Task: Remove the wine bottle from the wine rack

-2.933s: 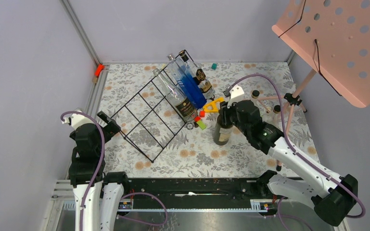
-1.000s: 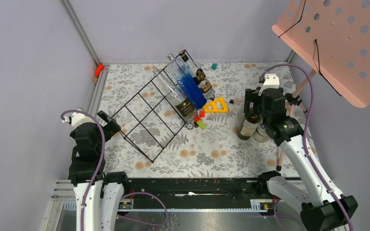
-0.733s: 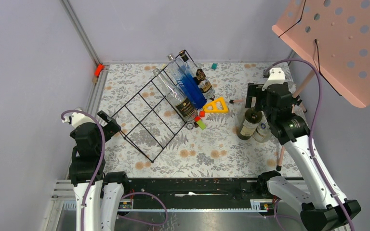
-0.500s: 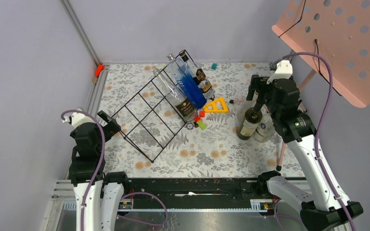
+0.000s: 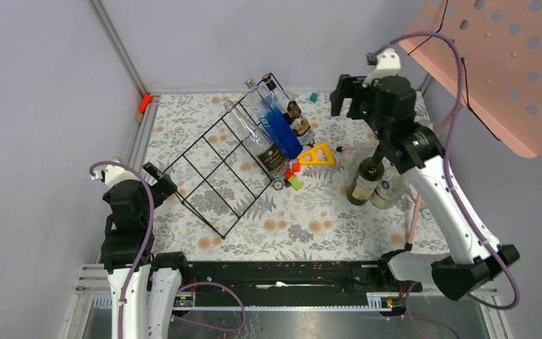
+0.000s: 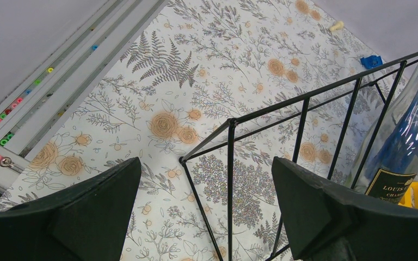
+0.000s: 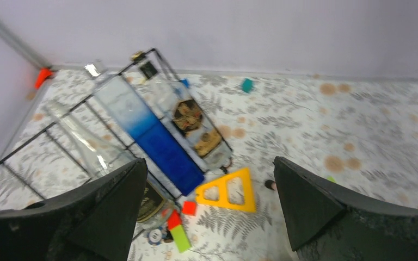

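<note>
The right gripper hangs high near the table's back edge, jaws spread and empty, above open floral cloth; the left gripper, equally wide, faces a corner of the black thin-wire wine rack. The dark glass wine bottle stands upright off the rack, just beside a clear bottle, while three glass bottles lie at the rack's far end

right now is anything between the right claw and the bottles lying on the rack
Nothing visible does. The right claw hangs open, high over the far side, with only air between it and the blue bottle and its two neighbours on the wine rack. The yellow triangle lies low beside their bases, out of the path.
</note>
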You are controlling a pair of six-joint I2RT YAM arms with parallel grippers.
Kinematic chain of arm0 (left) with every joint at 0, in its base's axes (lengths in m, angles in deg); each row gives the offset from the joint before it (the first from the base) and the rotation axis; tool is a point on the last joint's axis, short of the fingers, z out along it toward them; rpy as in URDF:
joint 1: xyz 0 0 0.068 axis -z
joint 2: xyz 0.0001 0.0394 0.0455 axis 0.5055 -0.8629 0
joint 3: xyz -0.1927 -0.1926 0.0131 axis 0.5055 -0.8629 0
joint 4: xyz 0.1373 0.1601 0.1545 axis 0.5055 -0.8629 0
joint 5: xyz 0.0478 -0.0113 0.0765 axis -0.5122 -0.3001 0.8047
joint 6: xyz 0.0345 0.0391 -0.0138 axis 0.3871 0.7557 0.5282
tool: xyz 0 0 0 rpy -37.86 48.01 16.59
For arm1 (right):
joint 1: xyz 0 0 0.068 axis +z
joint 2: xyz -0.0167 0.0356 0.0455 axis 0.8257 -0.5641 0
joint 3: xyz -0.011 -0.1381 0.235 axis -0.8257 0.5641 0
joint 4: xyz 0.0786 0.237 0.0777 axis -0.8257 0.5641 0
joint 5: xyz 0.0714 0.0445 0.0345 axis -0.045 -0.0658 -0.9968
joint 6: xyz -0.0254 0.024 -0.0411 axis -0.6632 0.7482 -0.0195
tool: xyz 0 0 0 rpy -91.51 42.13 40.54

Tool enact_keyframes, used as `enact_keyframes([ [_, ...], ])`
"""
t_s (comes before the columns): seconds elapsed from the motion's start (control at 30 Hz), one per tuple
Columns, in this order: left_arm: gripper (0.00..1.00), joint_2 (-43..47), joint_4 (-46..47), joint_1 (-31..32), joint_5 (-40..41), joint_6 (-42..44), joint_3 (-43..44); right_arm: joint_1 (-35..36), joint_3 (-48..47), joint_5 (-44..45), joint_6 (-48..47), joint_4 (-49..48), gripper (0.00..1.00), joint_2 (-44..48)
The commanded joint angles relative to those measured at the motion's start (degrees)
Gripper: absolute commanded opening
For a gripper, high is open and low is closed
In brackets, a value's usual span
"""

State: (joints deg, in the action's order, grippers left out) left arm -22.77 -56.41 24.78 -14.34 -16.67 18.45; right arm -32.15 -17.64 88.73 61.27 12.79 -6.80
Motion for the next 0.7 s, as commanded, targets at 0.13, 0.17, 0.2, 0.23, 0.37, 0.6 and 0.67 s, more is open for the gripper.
enact_keyframes([
  [0.13, 0.99, -0.33, 2.61, -0.3, 0.19, 0.53, -0.05, 9.18, -16.67, -10.11, -6.45, 3.65, 0.91, -14.22],
  [0.17, 0.99, -0.3, 2.61, -0.3, 0.19, 0.53, -0.05, 9.68, -18.31, -11.89, -6.78, 4.35, 0.91, -15.85],
  [0.2, 0.99, -0.41, 2.61, -0.3, 0.19, 0.53, -0.03, 10.13, -19.75, -14.47, -6.97, 4.81, 0.9, -17.58],
  [0.23, 0.99, -0.49, 2.61, -0.3, 0.19, 0.55, -0.05, 10.36, -21.22, -16.85, -6.78, 5.24, 0.89, -19.19],
  [0.37, 0.99, -1.07, 2.57, -0.3, -0.01, 0.61, 0.02, 11.19, -29.87, -21.4, -6.6, 7.61, 0.85, -26.65],
  [0.6, 0.99, -1.51, 2.44, -0.3, 0.01, 0.64, 0.03, 13.61, -43.19, -30.02, -10.33, 11.78, 0.82, -40.41],
  [0.67, 0.99, -1.54, 2.35, -0.31, 0.17, 0.69, 0.11, 14.44, -45.17, -29.98, -11.52, 11.54, 0.8, -43.4],
])
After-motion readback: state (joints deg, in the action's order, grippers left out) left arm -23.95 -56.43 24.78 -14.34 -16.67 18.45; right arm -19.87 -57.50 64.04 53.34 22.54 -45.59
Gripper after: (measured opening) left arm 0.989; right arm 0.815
